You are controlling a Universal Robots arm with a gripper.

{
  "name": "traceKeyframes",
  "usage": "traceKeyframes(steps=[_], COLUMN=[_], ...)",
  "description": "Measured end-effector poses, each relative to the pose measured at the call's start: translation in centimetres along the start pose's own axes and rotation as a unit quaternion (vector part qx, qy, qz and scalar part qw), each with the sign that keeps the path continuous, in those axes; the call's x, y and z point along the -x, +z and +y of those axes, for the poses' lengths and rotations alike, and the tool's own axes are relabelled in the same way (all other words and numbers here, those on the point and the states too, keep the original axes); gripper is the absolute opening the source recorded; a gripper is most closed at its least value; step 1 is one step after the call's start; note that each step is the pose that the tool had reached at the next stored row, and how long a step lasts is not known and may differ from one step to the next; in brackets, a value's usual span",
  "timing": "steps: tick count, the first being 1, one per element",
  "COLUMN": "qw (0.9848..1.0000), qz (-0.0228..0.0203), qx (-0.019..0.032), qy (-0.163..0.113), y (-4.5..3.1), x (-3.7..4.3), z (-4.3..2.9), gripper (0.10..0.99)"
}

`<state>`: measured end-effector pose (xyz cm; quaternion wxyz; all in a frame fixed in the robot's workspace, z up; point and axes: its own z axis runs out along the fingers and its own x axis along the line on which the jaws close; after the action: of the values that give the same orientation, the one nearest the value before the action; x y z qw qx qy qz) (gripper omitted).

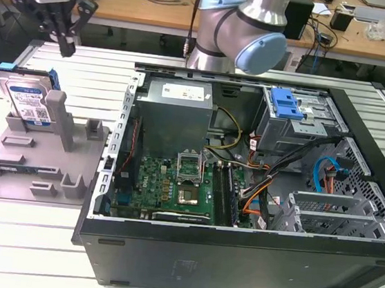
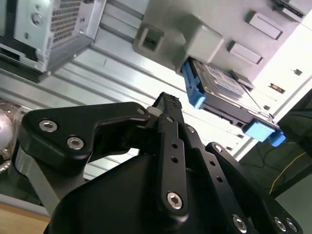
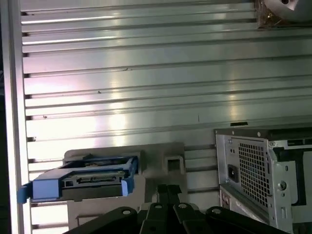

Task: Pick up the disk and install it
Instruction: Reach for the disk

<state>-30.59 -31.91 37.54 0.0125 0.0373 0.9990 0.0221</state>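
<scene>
One slotted bench [image 1: 35,244] carried an open computer case [image 1: 234,267] and, at the exterior view's left, a grey fixture tray [image 1: 9,165]. The disk [image 1: 27,101] stood on edge in a slot at the tray's far end, leaning back. The gripper [image 1: 67,50] hung above it, apart, fingers drawn together on nothing. Hazard: a descent with the fingers closed would likely strike the disk's top edge and topple it. An off-centre grasp could jam it in the slot.
</scene>
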Motion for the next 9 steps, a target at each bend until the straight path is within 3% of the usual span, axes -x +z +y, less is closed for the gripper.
traceKeyframes(steps=[5, 9], qw=[1.0, 1.0], qz=[0.0, -0.0002], qx=[0.0, -0.0001], qy=[0.0, 0.0], y=[0.3, 0.49], x=[-2.1, -4.26], z=[0.62, 1.37], gripper=[0.106, 0.106])
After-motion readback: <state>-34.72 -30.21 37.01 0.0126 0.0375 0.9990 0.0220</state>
